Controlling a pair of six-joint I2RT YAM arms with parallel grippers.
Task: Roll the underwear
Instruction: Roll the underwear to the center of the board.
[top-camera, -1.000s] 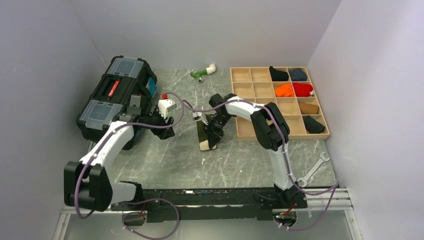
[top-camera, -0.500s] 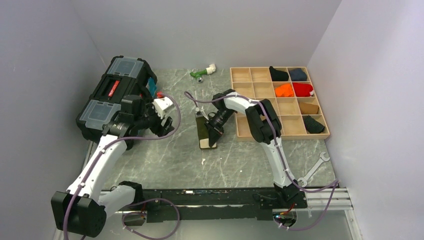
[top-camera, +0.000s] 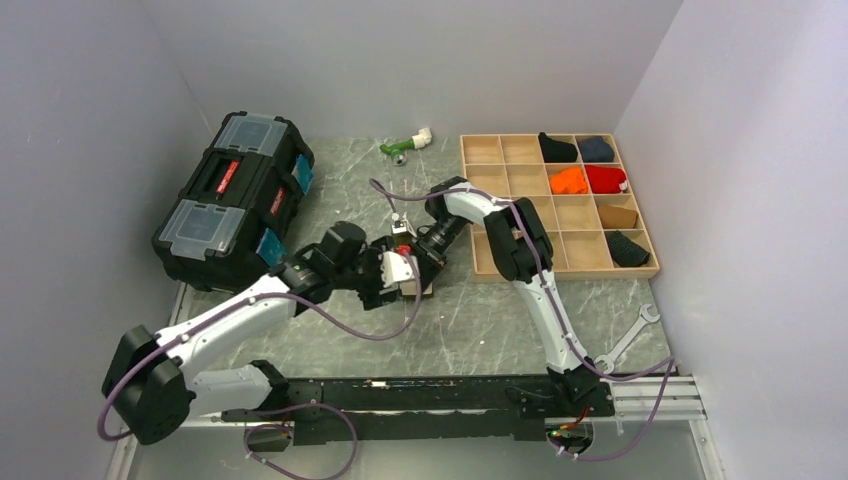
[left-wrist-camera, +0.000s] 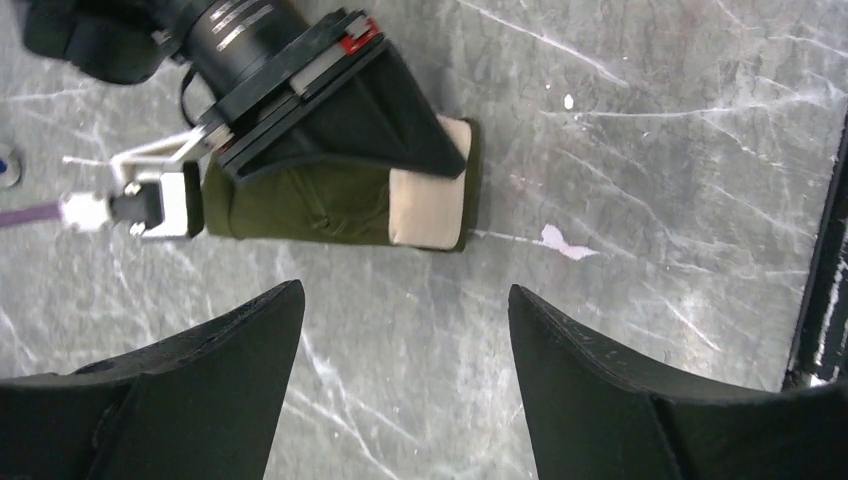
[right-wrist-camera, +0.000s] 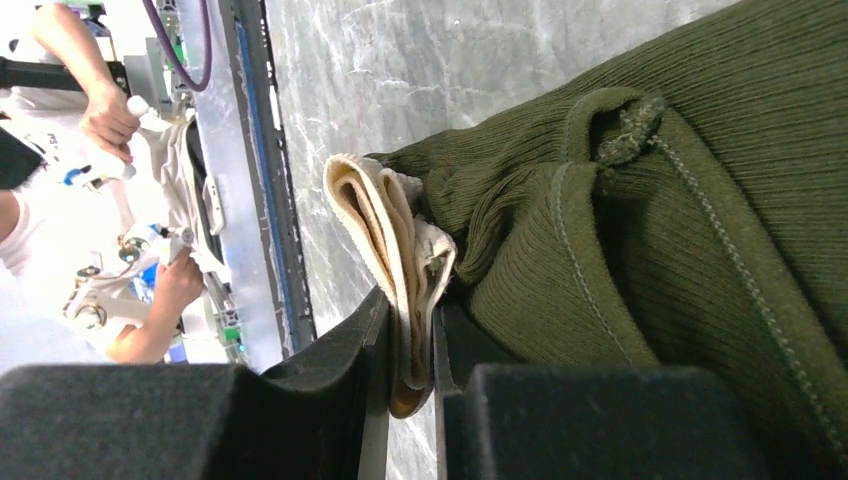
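The underwear lies folded into a narrow olive-green strip on the marble table, its cream waistband at the near end. In the right wrist view, my right gripper is shut on the layered cream waistband, and the green ribbed cloth bunches beside it. Seen from the left wrist, the right gripper covers the strip's far side. My left gripper hovers open just beside the strip, with only bare table between its fingers. From above, both grippers meet mid-table and hide most of the cloth.
A black toolbox sits at the back left. A wooden compartment tray with several coloured cloth rolls stands at the back right. A green-and-white fitting lies at the back, a wrench at the front right, and a white scrap near the underwear.
My left arm has swung right from the toolbox to the underwear, and its jaws have opened wider. The right gripper has stayed shut on the waistband.
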